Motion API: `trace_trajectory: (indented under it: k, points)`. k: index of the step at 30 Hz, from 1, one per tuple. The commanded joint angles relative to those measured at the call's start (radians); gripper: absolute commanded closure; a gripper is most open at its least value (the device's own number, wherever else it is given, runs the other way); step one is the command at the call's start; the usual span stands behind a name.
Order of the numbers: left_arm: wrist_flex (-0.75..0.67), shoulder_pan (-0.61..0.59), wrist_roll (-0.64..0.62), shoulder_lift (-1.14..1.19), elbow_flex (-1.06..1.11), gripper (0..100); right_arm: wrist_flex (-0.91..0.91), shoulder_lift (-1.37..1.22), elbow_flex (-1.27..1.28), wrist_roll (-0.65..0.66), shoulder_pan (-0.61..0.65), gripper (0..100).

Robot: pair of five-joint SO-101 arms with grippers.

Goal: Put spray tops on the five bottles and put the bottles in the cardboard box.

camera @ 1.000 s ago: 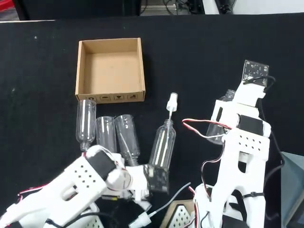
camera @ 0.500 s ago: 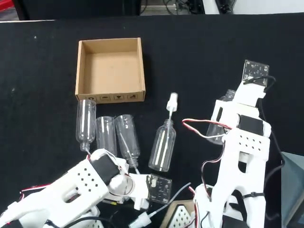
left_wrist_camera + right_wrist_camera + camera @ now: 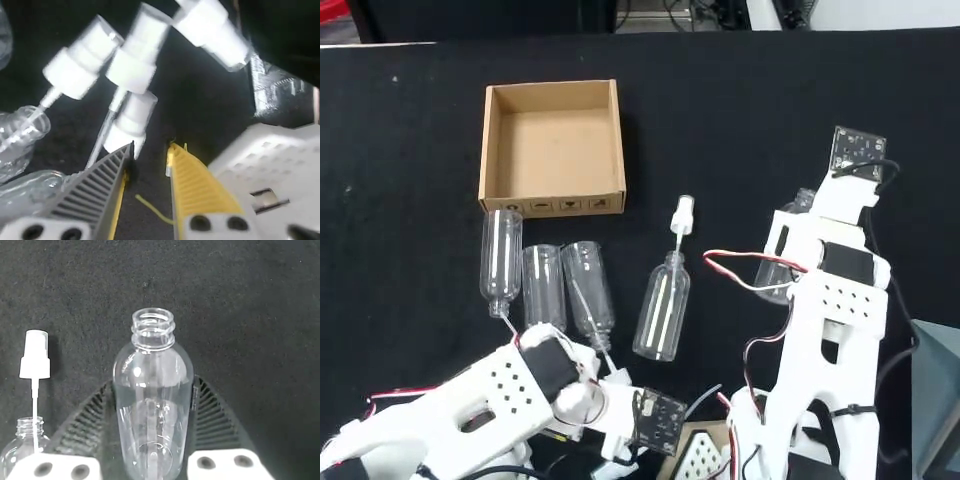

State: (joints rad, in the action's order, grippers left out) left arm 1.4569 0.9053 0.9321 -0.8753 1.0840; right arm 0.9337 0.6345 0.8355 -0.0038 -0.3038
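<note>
left pincer (image 3: 150,146): jaws slightly apart, tips at loose spray tops (image 3: 131,122) on tabletop (image 3: 770,100) | right pincer (image 3: 152,385): clamped on uncapped bottle (image 3: 152,410) (neck pointing away from wrist) | three bottles (image 3: 543,282) lie just beside cardboard box (image 3: 552,203) | fourth bottle (image 3: 662,305) near them, spray top (image 3: 682,215) not seated, tube in its neck

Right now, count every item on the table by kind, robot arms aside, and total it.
clear bottles: 5
white spray tops: 5
cardboard box: 1
Total: 11
</note>
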Motion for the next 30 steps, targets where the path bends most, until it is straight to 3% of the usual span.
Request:
trace_trajectory:
  k: [1,30]
  points:
    - [-0.080,0.013,0.006,0.002,0.036,89,-0.034,0.044,-0.001,0.000,-0.020,93.5]
    - [-0.311,0.016,0.094,0.000,0.275,89,-0.032,0.044,-0.001,0.002,-0.018,93.5]
